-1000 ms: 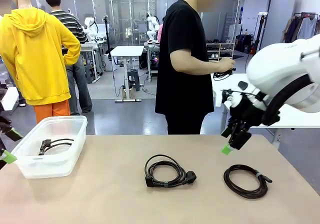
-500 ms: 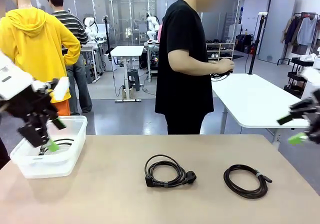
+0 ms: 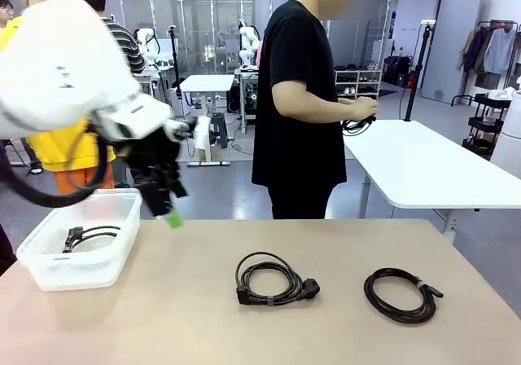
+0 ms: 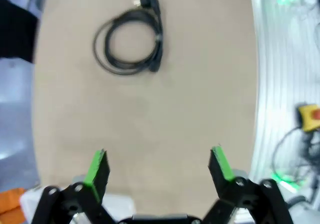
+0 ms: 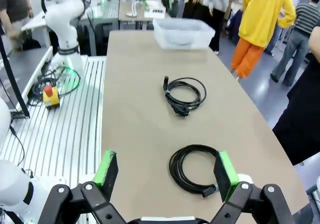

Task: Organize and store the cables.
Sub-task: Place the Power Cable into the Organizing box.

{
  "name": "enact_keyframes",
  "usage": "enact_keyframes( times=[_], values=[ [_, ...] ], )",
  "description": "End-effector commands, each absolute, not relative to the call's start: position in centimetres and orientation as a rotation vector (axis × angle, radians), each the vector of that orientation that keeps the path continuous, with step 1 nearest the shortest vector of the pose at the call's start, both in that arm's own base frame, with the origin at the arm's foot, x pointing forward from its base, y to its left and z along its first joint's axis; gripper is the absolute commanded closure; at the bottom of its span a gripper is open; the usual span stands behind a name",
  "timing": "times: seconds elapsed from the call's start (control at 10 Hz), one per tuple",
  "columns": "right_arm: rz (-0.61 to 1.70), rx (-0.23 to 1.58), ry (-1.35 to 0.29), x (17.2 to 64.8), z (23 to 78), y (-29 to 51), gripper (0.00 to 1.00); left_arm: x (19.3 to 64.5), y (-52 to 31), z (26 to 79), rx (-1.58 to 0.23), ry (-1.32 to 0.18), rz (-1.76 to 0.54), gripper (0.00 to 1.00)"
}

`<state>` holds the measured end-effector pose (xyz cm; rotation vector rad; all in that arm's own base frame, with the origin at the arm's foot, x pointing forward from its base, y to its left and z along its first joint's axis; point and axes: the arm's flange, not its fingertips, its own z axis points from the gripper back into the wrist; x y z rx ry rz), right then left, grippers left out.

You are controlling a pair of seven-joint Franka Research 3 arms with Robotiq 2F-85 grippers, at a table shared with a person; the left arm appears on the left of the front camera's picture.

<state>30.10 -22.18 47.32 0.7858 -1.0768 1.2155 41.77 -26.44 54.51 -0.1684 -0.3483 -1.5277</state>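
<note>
Two cables lie coiled on the tan table: one with a chunky plug in the middle and one with a pale band to its right. A third cable rests inside the clear plastic bin at the left. My left gripper hangs open just right of the bin, above the table. In the left wrist view it holds nothing, and a coil lies ahead. My right gripper is open and empty, high to the right of the banded coil, with the plug coil and bin beyond.
A person in a black shirt stands at the far edge, holding another black cord in both hands. A white table stands behind at the right. A yellow box with a red button lies on the ribbed base beside the table.
My left arm has swung from over the bin to the right, out over the table. My right arm drew back to the right and left the front view.
</note>
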Motion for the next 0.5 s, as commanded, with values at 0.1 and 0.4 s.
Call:
enact_keyframes(
  times=[0.1,0.4],
  values=[
    [1.202,0.807,-1.144,30.2,47.0,-24.0,0.01,44.0,-33.4,53.3,-0.171,-0.210,-1.561,0.00],
    [1.176,0.817,-1.126,29.8,46.6,-24.3,0.01,42.7,-32.7,52.4,-0.196,-0.267,-1.550,0.00]
  ],
)
